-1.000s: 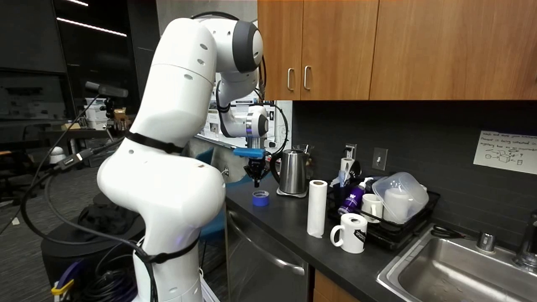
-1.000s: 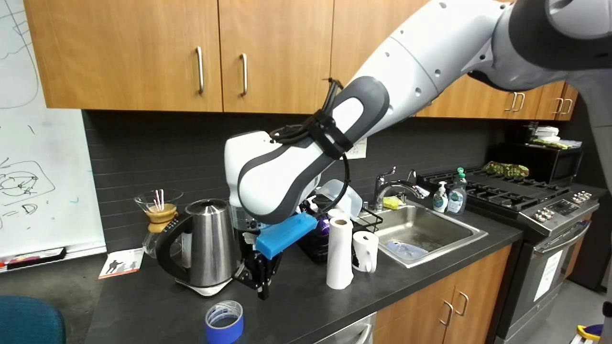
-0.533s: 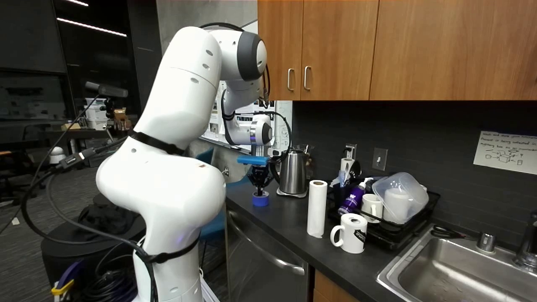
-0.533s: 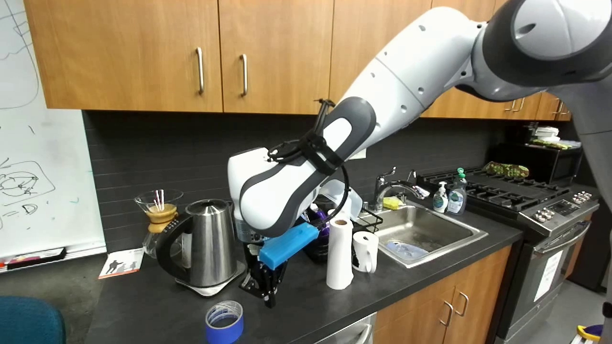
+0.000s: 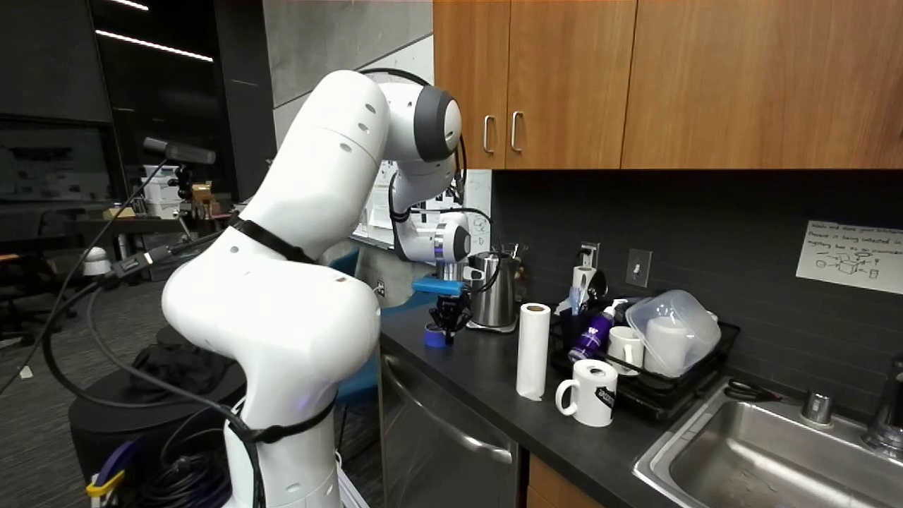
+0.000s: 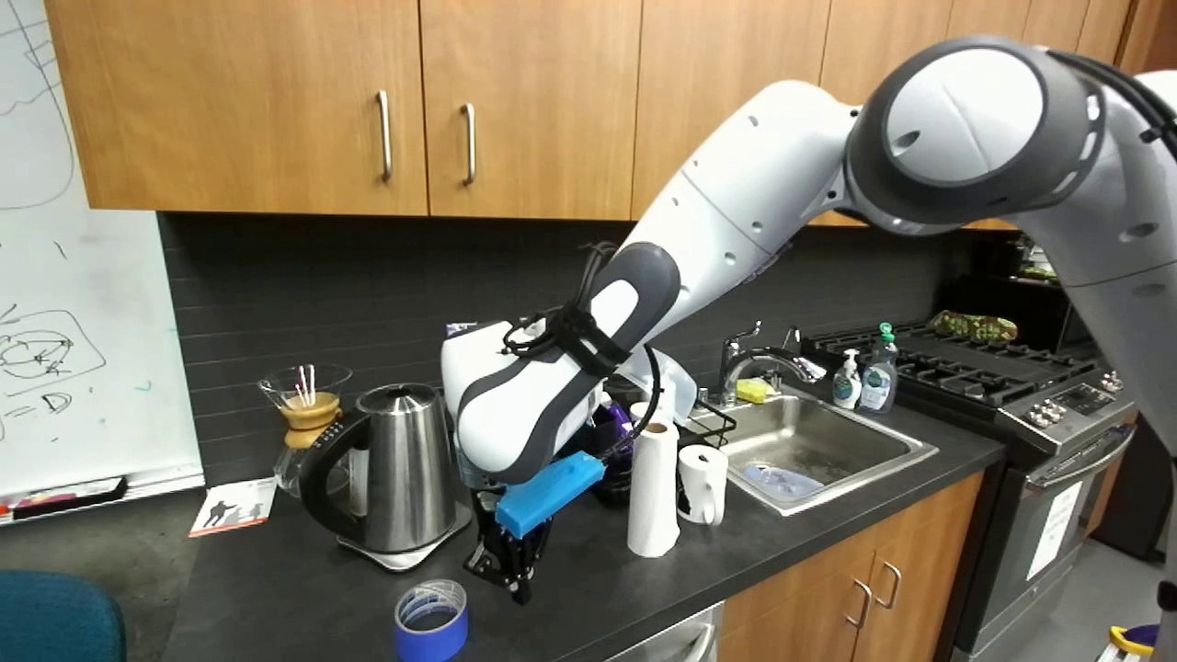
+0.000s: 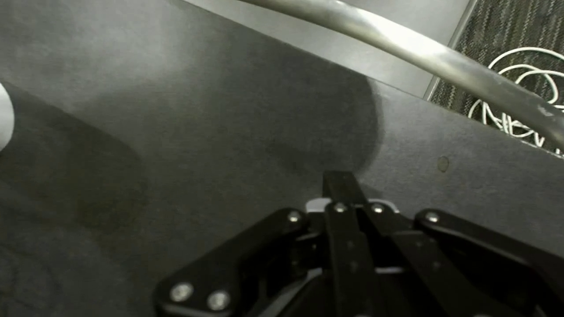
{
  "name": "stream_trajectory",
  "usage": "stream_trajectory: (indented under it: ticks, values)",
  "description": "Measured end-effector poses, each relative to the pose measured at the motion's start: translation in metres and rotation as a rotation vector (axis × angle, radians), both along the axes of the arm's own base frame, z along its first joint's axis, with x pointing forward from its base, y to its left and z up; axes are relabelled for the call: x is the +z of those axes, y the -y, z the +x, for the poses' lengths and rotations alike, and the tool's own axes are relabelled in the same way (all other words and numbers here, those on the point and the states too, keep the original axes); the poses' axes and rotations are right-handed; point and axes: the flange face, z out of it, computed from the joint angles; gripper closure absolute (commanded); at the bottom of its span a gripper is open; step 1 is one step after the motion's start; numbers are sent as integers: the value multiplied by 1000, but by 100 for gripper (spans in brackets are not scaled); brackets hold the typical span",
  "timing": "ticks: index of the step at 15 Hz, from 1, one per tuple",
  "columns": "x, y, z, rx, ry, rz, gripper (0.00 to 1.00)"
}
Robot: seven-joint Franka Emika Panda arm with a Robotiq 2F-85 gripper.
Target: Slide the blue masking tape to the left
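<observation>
In an exterior view, one Robotiq gripper (image 5: 450, 341) is hanging beside one blue masking tape (image 5: 433, 339). In an exterior view, one steel kettle (image 6: 409, 478) and one paper-towel roll (image 6: 653, 492) are standing on the dark kitchen countertop (image 6: 276, 598); the bright blue, pale-lined tape is lying flat there. In the wrist view, both fingers (image 7: 341, 187) are meeting, closed.

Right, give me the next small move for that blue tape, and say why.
I'd likely ease the fingers toward the blue masking tape until they touch its side. They look shut in the wrist view, hang low, and stand to the tape's right in both exterior views; in an exterior view a strip of counter shows between them.
</observation>
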Motion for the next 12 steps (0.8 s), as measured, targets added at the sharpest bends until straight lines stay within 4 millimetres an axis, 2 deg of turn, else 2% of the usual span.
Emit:
stream_trajectory:
  ticks: [3,6,12]
  values:
    - [-16,-11,9,22,5,-10,100]
    - [-21,-32,11,62,16,-18,100]
    - [1,-80,2,175,45,-61,100]
